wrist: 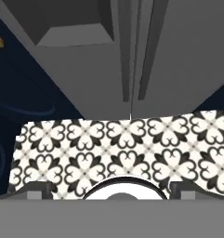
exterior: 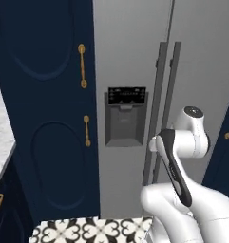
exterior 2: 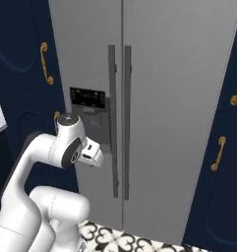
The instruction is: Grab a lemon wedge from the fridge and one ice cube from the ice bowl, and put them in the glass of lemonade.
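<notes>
Amid navy cabinets (exterior: 44, 118), we face the fridge (exterior 2: 179, 98), doors shut on its lemon wedge, our folded arm's pincer (wrist: 111, 191) apparently parted, holding nothing.

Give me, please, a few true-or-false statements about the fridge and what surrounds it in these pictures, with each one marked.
1. Both doors of the fridge are shut. True.
2. The dispenser sits in the fridge's right door. False: it is in the left door.
3. The fridge's bar handles are gold. False: they are dark grey; the gold handles belong to the navy cabinets.
4. The floor before the fridge has black-and-white patterned tiles. True.
5. A lemon wedge lies on the floor. False: no wedge is there.
</notes>
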You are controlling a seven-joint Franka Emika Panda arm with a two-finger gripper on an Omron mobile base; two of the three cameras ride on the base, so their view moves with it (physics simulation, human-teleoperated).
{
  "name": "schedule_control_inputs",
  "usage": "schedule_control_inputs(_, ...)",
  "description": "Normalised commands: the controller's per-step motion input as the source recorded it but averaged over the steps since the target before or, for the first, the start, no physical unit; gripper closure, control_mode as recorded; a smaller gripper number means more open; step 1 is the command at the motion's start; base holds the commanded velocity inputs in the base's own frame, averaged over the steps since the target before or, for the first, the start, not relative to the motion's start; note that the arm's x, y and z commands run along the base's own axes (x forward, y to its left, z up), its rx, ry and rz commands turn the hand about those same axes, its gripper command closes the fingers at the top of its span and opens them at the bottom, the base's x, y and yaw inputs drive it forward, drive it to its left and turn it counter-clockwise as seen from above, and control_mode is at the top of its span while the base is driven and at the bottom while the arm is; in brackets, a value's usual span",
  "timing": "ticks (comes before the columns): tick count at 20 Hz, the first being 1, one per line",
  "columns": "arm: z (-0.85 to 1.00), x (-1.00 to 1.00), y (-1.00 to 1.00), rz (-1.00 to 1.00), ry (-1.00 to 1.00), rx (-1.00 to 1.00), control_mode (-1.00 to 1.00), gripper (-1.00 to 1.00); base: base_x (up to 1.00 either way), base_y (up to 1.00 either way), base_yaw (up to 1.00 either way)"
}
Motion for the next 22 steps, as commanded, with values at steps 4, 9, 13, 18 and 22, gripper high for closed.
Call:
schedule_control_inputs(4, 0.0, 0.0, 0.0, 0.0, 0.0, 0.0, 1.0, -1.0, -0.28, -0.55, 0.05)
schedule_control_inputs(9, 0.0, 0.0, 0.0, 0.0, 0.0, 0.0, 1.0, -1.0, 0.0, -0.38, -0.11)
schedule_control_inputs(13, 0.0, 0.0, 0.0, 0.0, 0.0, 0.0, 1.0, -1.0, -0.42, 0.34, -0.05)
schedule_control_inputs(18, 0.0, 0.0, 0.0, 0.0, 0.0, 0.0, 1.0, -1.0, -0.07, 0.37, -0.07)
schedule_control_inputs(22, 0.0, 0.0, 0.0, 0.0, 0.0, 0.0, 1.0, -1.0, 0.0, 0.13, -0.18)
